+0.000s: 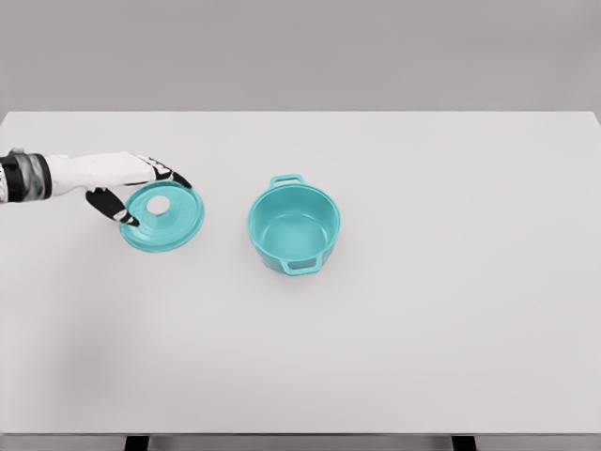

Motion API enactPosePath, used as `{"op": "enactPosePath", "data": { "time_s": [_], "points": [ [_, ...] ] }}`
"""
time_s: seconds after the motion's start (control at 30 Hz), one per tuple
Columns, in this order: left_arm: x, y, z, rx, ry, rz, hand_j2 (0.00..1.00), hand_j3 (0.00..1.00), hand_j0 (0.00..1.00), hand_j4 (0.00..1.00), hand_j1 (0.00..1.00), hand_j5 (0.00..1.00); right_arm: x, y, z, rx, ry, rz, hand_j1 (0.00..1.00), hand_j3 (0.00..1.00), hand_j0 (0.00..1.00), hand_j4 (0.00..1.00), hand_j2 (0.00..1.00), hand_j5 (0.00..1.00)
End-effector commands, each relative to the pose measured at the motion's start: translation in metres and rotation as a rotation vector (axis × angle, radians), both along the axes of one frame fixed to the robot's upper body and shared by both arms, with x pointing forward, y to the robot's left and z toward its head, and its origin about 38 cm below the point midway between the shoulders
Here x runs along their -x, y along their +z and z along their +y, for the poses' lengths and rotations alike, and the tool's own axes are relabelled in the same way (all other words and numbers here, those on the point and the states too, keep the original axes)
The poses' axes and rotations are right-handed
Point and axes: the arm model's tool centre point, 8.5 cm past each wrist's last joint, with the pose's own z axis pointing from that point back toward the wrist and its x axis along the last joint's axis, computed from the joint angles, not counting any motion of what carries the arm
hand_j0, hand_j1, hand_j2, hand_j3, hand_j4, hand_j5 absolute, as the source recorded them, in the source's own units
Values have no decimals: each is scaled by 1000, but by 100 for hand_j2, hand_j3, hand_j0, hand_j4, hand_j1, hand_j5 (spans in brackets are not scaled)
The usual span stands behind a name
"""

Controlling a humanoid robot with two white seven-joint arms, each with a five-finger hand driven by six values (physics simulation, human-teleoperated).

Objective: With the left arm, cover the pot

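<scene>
A teal pot [294, 225] with two side handles stands uncovered near the middle of the white table [451, 310], and its inside holds nothing. To its left is the round teal lid [162, 216] with a pale knob at its centre. My left hand [139, 193] comes in from the left edge and is open over the lid, fingers over the top edge and thumb below. The lid lies flat on the table, with a gap between it and the pot. The right arm does not show.
The table's far edge runs along the top of the view and its front edge along the bottom. Nothing else stands on the table.
</scene>
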Motion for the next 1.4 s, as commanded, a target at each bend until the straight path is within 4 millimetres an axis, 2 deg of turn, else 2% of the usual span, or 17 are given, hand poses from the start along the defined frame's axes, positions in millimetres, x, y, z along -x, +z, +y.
{"op": "enactPosePath", "data": {
  "time_s": [0.0, 0.17, 0.2, 0.33, 0.47, 0.6, 0.77, 0.93, 1.0, 1.1, 1.17, 1.23, 1.37],
  "points": [
    [-4, -9, -1, 7, 20, 25, 89, 89, 89, 89, 89, 89, -1, 0, 0, -1, 1, -3, 100, 100, 100, 100, 100, 100],
    [-7, -10, 2, 6, 34, 27, 83, 83, 83, 83, 83, 83, 0, 0, 0, -1, 1, -1, 100, 100, 100, 100, 100, 100],
    [-7, -10, 2, 8, 35, 26, 78, 78, 78, 78, 78, 78, 0, 0, 0, 0, -1, 0, 100, 100, 100, 100, 100, 100],
    [-8, -14, 9, 2, 58, 35, 78, 78, 78, 78, 78, 78, 1, 0, 0, 0, -1, 1, 100, 100, 100, 100, 100, 100],
    [-7, -16, 8, 1, 56, 39, 78, 78, 78, 78, 78, 78, 0, 0, 0, 0, -1, 0, 100, 100, 100, 100, 100, 100],
    [-6, -21, 1, 13, 47, 44, 63, 63, 63, 63, 63, 63, 1, 0, 0, -1, -1, 0, 100, 100, 100, 100, 100, 100],
    [-6, -27, 7, 3, 63, 59, 60, 60, 60, 60, 60, 60, 0, 0, 0, 0, -1, 0, 100, 100, 100, 100, 100, 100],
    [-5, -30, 8, 3, 68, 67, 50, 50, 50, 50, 50, 50, 0, 0, 0, 0, -1, 0, 100, 100, 100, 100, 100, 100],
    [-3, -32, 5, 5, 59, 69, 49, 49, 49, 49, 49, 49, 0, 0, 0, 0, 1, 0, 100, 100, 100, 100, 100, 100],
    [6, -16, -20, 31, -35, 32, 49, 49, 49, 49, 49, 49, 1, 0, 0, -1, -1, 0, 100, 100, 100, 100, 100, 100],
    [14, 0, -19, 39, -66, 8, 49, 49, 49, 49, 49, 49, 0, 0, 0, -1, -1, -2, 100, 100, 100, 100, 100, 100],
    [22, 6, -17, 47, -87, 18, 49, 49, 49, 49, 49, 49, 0, 0, 0, -1, 1, -1, 100, 100, 100, 100, 100, 100],
    [33, 32, -29, 62, -160, -7, 49, 49, 49, 49, 49, 49, 0, 0, 0, 0, 1, 0, 100, 100, 100, 100, 100, 100]
  ]
}}
